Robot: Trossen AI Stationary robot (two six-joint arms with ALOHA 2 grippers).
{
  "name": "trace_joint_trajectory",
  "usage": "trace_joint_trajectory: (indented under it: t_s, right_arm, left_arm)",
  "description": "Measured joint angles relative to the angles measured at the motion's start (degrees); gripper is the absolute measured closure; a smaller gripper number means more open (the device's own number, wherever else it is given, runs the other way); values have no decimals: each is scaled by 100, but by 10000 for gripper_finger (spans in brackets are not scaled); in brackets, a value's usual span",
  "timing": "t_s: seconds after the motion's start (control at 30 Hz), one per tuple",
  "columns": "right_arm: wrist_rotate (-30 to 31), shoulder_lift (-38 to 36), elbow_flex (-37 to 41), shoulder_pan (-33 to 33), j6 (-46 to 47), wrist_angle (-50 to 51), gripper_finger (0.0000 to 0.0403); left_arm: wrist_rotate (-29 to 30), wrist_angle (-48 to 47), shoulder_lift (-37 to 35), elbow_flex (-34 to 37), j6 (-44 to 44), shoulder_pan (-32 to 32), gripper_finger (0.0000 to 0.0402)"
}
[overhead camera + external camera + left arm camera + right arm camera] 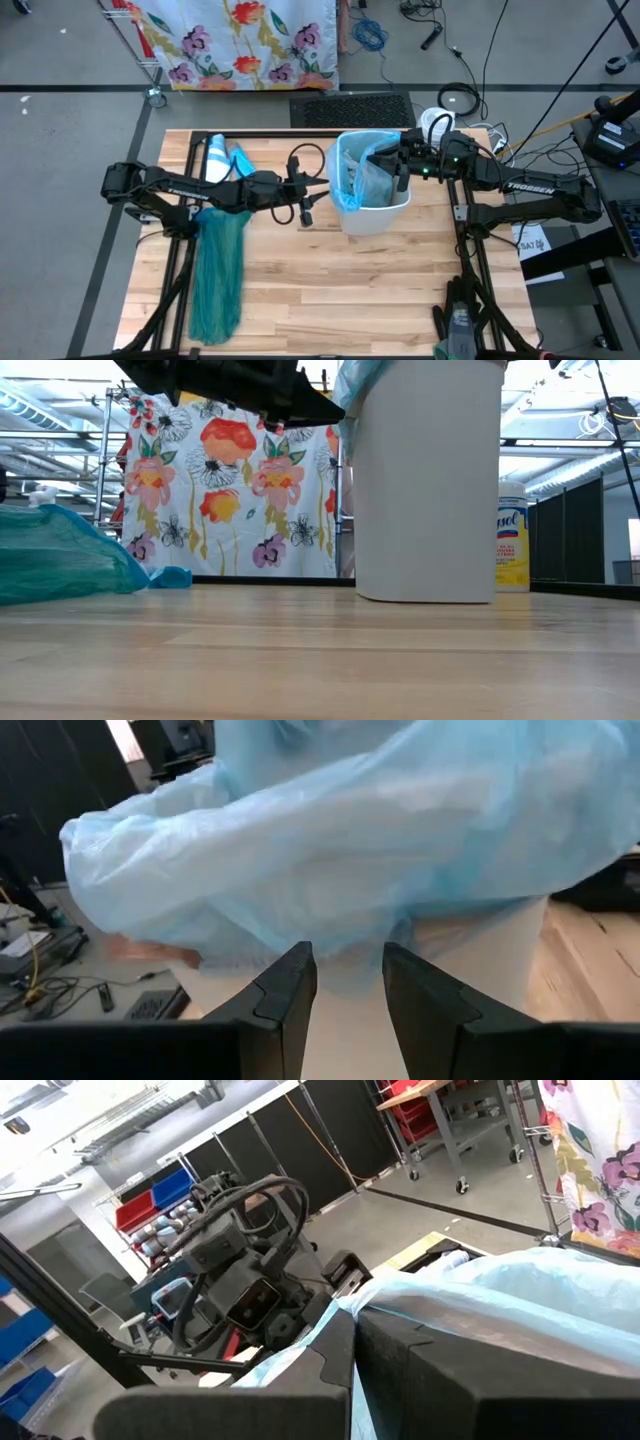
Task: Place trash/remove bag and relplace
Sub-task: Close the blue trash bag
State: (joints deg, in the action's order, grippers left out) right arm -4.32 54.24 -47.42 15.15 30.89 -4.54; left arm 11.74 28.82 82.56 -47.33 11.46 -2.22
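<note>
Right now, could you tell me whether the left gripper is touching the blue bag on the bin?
Apart. The left wrist view shows the left gripper open, short of the bag, with the white bin visible between its fingers. The high view agrees.

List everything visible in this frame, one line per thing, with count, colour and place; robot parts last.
bin: one, white, table centre-right
bag: one, pale blue, lining the bin, draped over its rim
green bag: one, teal, flat on the table's left side
spray bottle: one, white and blue, far-left of the table
wipes canister: one, yellow label, behind the bin
floral cloth: one, multicoloured, beyond the table
left gripper: open, just left of the bin
right gripper: shut on the bag at the bin's right rim
</note>
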Motion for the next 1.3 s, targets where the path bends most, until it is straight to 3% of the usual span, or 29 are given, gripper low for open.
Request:
trace_joint_trajectory:
  t_s: [0.2,0.43,0.63,0.87,1.07,1.3]
  right_arm:
    - [-2,4,7,0,16,-76,403]
    - [-4,4,7,-66,11,-87,403]
    - [-9,2,7,-102,61,-87,403]
    - [-20,-3,7,-102,140,-34,403]
    - [-20,-2,4,-102,109,-4,403]
    - [-20,0,4,-102,108,-48,403]
  left_arm:
    - [-389,288,238,0,0,-4,310]
    - [-349,305,412,-245,-2,-4,393]
    - [-207,-379,325,-533,-2,2,398]
    - [86,-2172,-289,-1131,0,63,400]
    - [578,-3170,-595,-1718,550,177,401]
    - [639,-3349,-586,-2352,599,-28,401]
